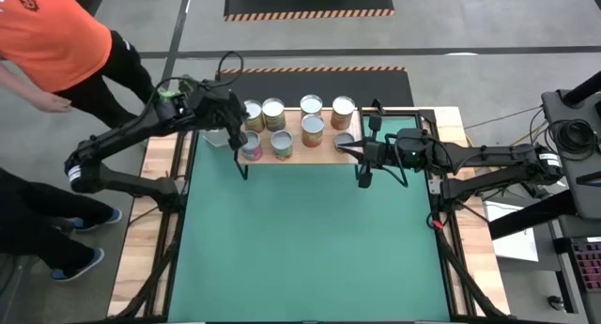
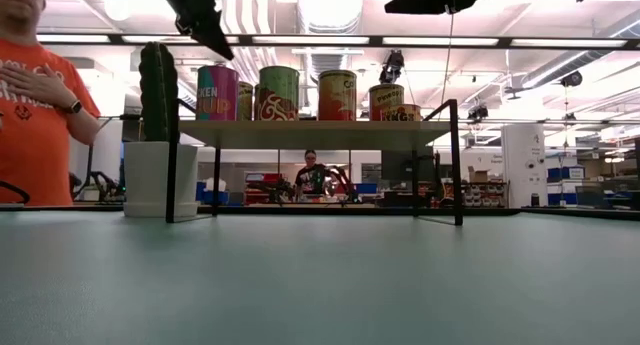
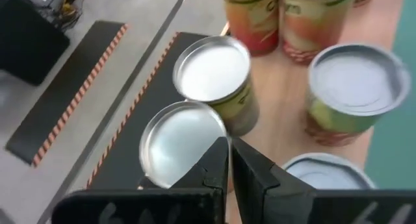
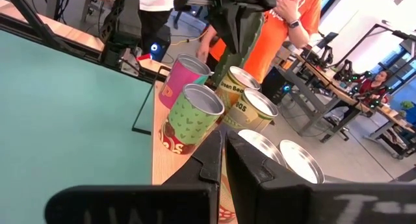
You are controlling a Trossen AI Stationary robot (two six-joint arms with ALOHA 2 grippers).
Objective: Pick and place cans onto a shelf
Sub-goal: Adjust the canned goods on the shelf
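From above, the cans stand in two rows on the wooden shelf at the far edge of the green desk, silver tops shining. The left tool hangs pinched shut by the shelf's left end; the right tool is shut and empty near its right end.

From desk level, the labels show pink, green, orange and yellow; one reads "KEN".

The right wrist view shows "OS" on a yellow can.

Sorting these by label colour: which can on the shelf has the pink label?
The pink can at the shelf's cactus-side end; its neighbours wear green, orange or pale labels.
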